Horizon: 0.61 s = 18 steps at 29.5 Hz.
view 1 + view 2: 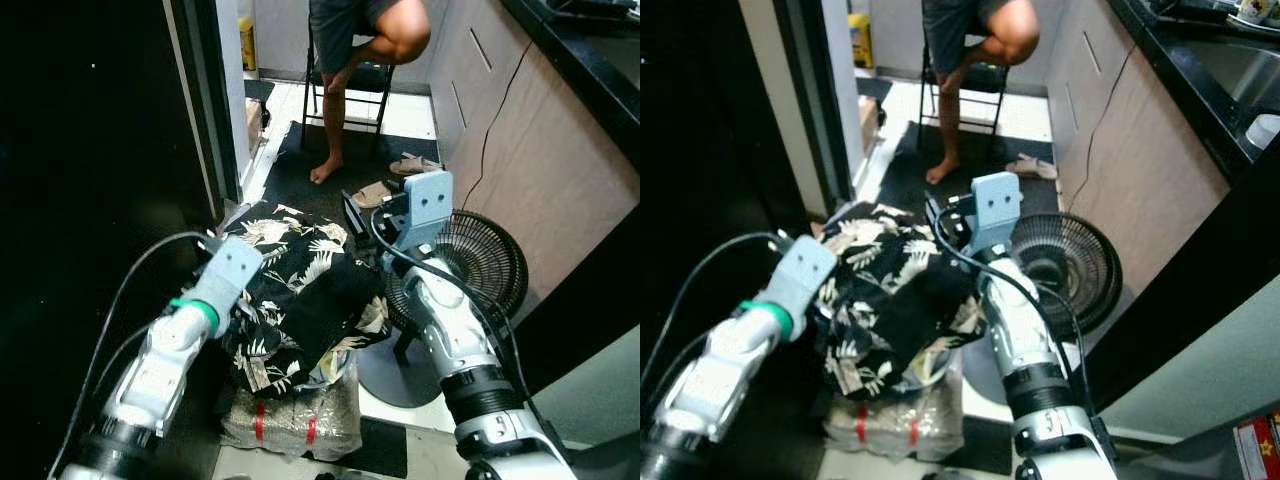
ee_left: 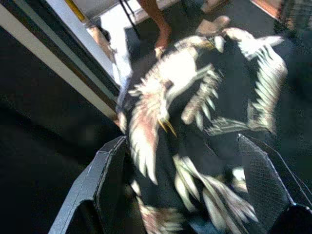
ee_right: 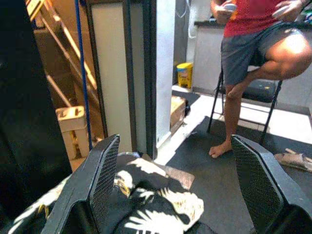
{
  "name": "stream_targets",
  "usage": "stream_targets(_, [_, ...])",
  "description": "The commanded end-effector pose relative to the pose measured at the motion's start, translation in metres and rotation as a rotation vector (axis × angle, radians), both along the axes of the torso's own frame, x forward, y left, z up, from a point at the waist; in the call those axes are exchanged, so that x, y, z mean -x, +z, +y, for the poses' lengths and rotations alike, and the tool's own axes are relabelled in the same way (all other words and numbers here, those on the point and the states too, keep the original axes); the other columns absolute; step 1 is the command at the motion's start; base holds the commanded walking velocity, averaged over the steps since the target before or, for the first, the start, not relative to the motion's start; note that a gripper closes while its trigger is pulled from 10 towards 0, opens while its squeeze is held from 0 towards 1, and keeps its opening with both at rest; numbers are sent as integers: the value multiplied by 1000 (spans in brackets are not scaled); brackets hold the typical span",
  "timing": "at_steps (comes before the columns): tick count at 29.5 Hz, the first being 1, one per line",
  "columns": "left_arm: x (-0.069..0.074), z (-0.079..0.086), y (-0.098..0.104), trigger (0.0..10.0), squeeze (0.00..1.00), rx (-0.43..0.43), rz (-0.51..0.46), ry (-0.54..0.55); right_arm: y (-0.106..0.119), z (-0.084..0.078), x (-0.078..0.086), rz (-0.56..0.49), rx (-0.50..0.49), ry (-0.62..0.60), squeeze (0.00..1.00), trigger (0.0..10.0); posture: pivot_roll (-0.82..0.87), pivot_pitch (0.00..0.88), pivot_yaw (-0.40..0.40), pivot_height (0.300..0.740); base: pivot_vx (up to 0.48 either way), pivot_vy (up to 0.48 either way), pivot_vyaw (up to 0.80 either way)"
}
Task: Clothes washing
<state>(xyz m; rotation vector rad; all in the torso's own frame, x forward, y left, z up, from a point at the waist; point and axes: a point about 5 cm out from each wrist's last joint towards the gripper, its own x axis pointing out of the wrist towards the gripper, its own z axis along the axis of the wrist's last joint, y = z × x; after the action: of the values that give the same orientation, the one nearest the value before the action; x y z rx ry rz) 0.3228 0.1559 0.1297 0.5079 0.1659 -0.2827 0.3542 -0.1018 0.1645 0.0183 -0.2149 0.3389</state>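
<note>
Right wrist view: standing person [image 3: 253,48] beyond patterned shirt [image 3: 156,214].

Your right gripper [image 3: 173,190] spread wide over the leaf-print shirt [image 3: 146,209], standing person [image 3: 258,53] in front of a chair beyond, yellow tub [image 3: 184,75] behind.

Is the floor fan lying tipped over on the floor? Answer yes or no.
No: the floor fan stands upright on its round base beside the right arm, next to the floral shirt.
</note>
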Motion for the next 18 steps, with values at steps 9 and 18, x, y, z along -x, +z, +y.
stream_targets(9, [-35,-11,15,10000,0,-18,-76,57,-45,23,-4,175,153,112,0,10000,100,127,-36,740,0,0,0])
stream_targets(18, [-27,-8,15,10000,0,-3,-92,66,-83,22,8,319,213,121,0,10000,140,194,-33,740,0,0,0])
